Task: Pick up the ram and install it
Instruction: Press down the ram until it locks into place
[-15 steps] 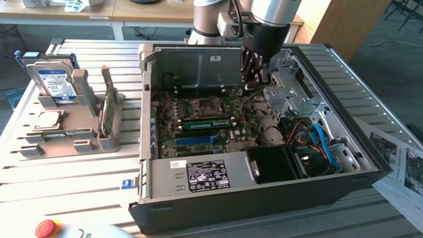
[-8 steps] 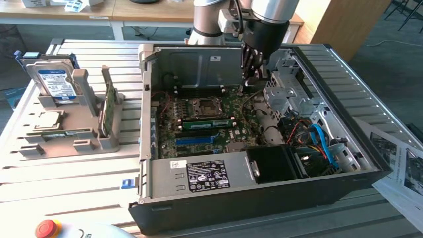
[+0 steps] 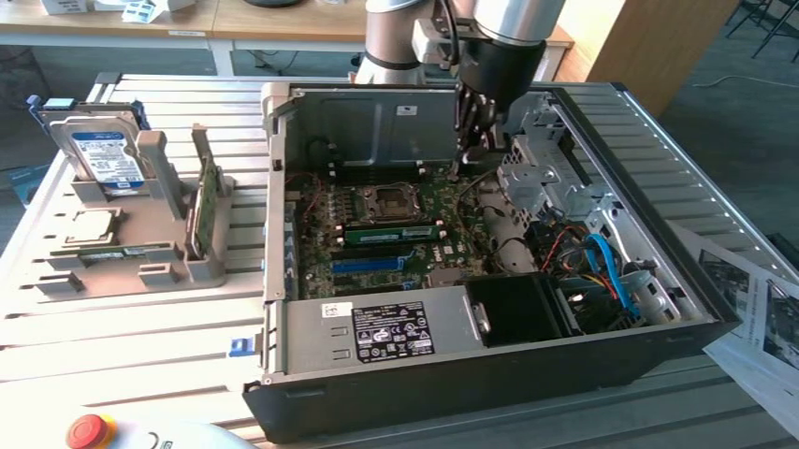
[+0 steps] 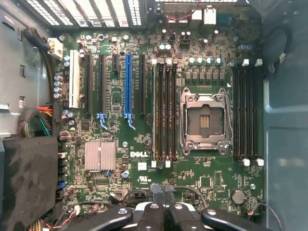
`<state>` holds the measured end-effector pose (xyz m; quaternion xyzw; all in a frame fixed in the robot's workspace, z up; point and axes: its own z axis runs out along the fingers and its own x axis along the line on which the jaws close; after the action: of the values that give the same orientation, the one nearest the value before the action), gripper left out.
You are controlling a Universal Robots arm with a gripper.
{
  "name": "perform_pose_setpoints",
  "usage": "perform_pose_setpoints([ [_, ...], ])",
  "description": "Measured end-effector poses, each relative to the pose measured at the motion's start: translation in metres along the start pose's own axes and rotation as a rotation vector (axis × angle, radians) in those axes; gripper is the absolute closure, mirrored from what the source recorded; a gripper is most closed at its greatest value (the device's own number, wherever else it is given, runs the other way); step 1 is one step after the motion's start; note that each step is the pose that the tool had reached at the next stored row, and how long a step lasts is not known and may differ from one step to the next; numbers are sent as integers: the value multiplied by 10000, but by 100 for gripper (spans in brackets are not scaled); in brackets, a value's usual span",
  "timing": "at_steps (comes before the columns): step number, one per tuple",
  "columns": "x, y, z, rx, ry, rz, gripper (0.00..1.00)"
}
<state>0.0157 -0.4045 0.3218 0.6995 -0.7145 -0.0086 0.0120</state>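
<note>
Slats of pale metal form the table [image 3: 112, 327], and at its near edge sits a red button [image 3: 90, 430]. Just beyond it, an open black computer case [image 3: 500, 379] lies on its side across the middle of the table. Printed sheets [image 3: 762, 323] lie by the case's corner at the exterior view's right. Along the near wall inside the case runs a silver power supply [image 3: 374, 332] with a black label. A black box [image 3: 525, 309] sits beside it, and blue and black cables [image 3: 605, 262] bunch toward the exterior view's right. Farther in lies the green motherboard [image 3: 374, 253]. The ram [image 3: 393, 234] stands on edge in a slot on that board, just on the near side of the open processor socket [image 3: 387, 199]. Above the far part of the board hangs the gripper [image 3: 478, 150], apart from the ram, its fingers [image 4: 155, 214] clenched together on nothing. Toward the table's edge at the exterior view's left stands a grey holder [image 3: 156, 243]. It carries a square chip [image 3: 88, 227] lying flat, a green card [image 3: 204, 201] on edge, and a blue-labelled hard drive [image 3: 100, 154] upright at its far end.
</note>
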Motion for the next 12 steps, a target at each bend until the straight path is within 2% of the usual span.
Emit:
perform_pose_setpoints([
  [12, -1, -3, 106, 1, -1, 0, 90],
])
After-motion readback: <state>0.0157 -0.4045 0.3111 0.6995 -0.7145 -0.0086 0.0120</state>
